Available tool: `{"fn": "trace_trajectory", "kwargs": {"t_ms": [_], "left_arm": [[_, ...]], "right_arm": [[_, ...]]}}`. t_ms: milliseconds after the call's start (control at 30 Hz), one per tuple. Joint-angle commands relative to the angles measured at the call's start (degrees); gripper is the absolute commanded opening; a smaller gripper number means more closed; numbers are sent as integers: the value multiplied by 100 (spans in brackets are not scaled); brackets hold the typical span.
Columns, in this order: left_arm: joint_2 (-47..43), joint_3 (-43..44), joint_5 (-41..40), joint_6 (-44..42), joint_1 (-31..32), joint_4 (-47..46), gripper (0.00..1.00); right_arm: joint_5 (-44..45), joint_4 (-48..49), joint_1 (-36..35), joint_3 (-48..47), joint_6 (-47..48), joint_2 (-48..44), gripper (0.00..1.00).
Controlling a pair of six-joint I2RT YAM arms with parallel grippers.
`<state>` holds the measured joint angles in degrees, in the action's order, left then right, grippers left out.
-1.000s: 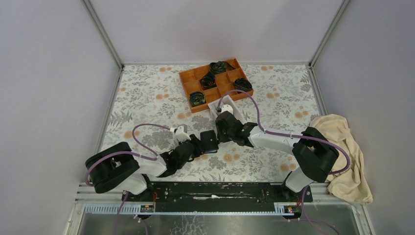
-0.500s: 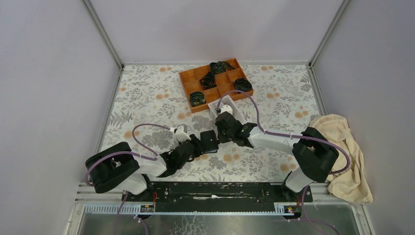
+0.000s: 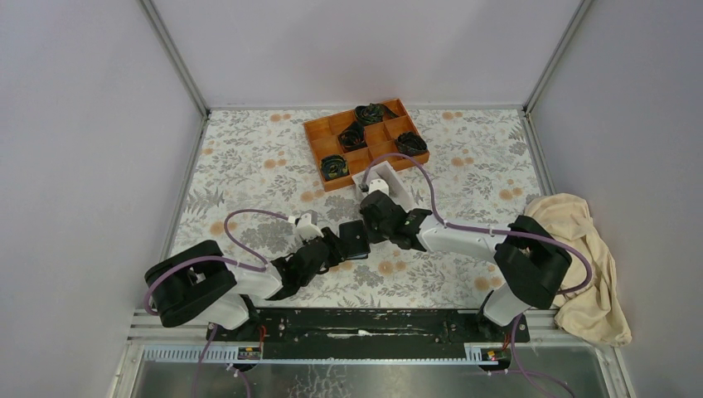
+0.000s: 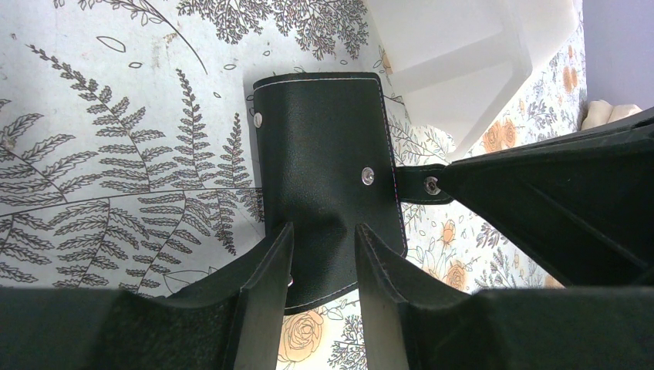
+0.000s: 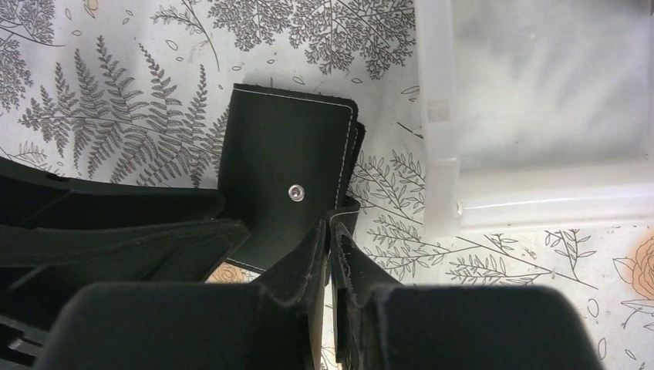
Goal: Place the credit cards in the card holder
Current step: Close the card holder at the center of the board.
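The black card holder (image 3: 355, 239) lies closed on the floral table, between the two arms. In the left wrist view the card holder (image 4: 324, 154) shows its snap stud, and its clasp strap (image 4: 420, 185) stretches right into the right gripper (image 4: 540, 200). My left gripper (image 4: 324, 231) is part open, its fingertips resting on the holder's near edge, where the leather dents. My right gripper (image 5: 330, 227) is shut on the strap beside the card holder (image 5: 285, 177). No credit cards show in any view.
A white open-top box (image 5: 532, 116) stands just beyond the holder and also shows in the left wrist view (image 4: 463, 54). An orange compartment tray (image 3: 310, 133) with dark bundles stands at the back. A beige cloth (image 3: 589, 265) lies at the right edge.
The right arm's wrist has shifted slightly left toward the holder. The left arm and the holder have not visibly moved.
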<state>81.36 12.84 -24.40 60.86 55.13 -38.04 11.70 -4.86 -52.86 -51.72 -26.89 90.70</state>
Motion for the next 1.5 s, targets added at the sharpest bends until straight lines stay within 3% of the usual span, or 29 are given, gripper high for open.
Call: {"fn": "trace_trajectory", "kwargs": {"t_ms": [0,1467], "left_arm": [[170,-84,-77,-110,-73,777,43],[235,-126,39,-118,-64,598,43]], "right_arm": [[209,47,-121,-345,-69,91,10],[557,-216,-381,-972,-37,1176,5]]}}
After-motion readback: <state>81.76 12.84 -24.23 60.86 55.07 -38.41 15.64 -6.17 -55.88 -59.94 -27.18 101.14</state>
